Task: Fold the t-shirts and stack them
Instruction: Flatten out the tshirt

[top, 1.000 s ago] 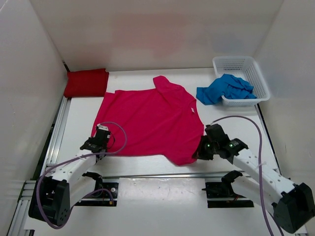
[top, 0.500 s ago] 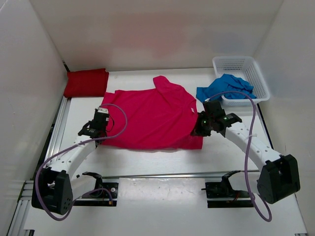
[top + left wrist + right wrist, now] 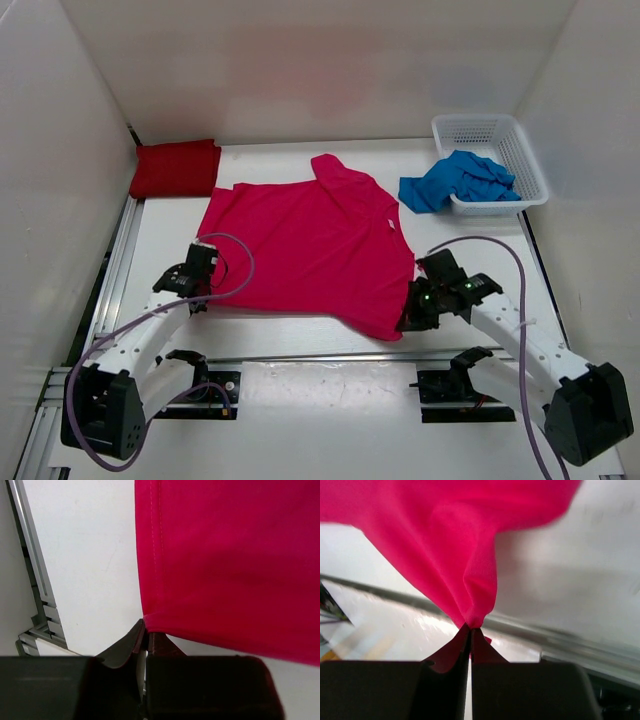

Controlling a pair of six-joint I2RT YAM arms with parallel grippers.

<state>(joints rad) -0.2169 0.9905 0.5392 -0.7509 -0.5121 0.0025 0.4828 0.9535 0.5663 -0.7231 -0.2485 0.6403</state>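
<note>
Pinching the near left hem corner of the pink-magenta shirt (image 3: 305,245), the left gripper (image 3: 145,630) has its fingers closed thin on the fabric. The right gripper (image 3: 470,627) is clamped tight on the same shirt's near right corner, where the cloth gathers into a raised fold above the fingertips. The shirt lies spread on the white table (image 3: 160,230), its near right corner drawn closer to the arm bases than the rest of the hem. Just beyond its far left corner sits the dark red shirt (image 3: 175,168), folded. Beyond its far right corner the blue shirt (image 3: 455,180) lies crumpled, partly inside the white mesh basket (image 3: 520,135) and partly hanging over the rim.
</note>
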